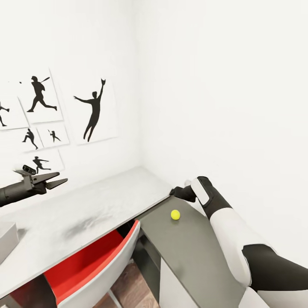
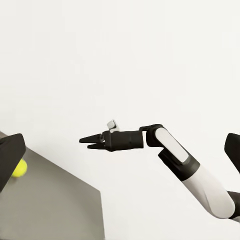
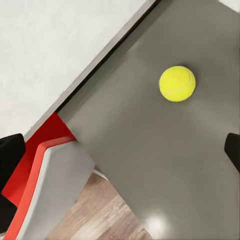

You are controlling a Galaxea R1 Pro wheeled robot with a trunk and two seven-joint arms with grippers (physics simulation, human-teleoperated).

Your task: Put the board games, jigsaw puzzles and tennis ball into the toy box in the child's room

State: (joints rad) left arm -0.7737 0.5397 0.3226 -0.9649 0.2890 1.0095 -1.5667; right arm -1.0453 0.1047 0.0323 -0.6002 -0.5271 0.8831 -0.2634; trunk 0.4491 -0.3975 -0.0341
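The tennis ball [image 1: 175, 214] [image 3: 177, 83] lies alone on the table's lower dark grey wing [image 1: 190, 244]. My right gripper [image 1: 174, 192] [image 2: 90, 142] hovers just above and behind the ball, apart from it, with its fingers [image 3: 11, 150] spread wide and nothing between them. My left gripper [image 1: 57, 179] hangs open and empty above the pale grey table top [image 1: 85, 214], far left of the ball [image 2: 20, 169]. A corner of the light grey toy box [image 1: 6, 239] shows at the left edge. The board games, jigsaw puzzles and bed are out of view.
A red chair with a grey shell [image 1: 94, 261] is tucked under the table's inner corner. White walls close the corner behind the table, with black sports-silhouette pictures [image 1: 94, 109] on the left wall. Wood floor [image 3: 105, 215] shows below the wing.
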